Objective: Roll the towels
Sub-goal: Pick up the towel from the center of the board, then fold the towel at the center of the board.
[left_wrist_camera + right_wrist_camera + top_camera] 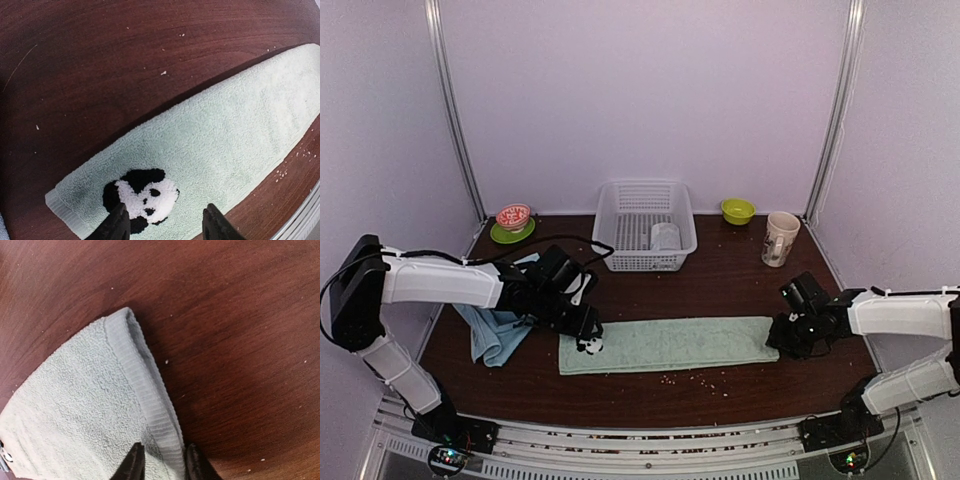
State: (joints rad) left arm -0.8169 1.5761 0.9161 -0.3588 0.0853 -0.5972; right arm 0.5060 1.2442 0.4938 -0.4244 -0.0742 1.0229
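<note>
Both arms (440,282) (905,312) low: left end effector (165,225) apart above green towel (225,135), right end effector (162,460) closing on its hem.

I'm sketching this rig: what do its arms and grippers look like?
The left arm and right arm have white shells and black joints. The left gripper and right gripper are black, each with two fingers. A thin black cable loops off the left arm.

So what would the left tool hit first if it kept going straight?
The green towel, by its panda patch: the left tool points down at that end, jaws apart. How near it is, I can't tell.
</note>
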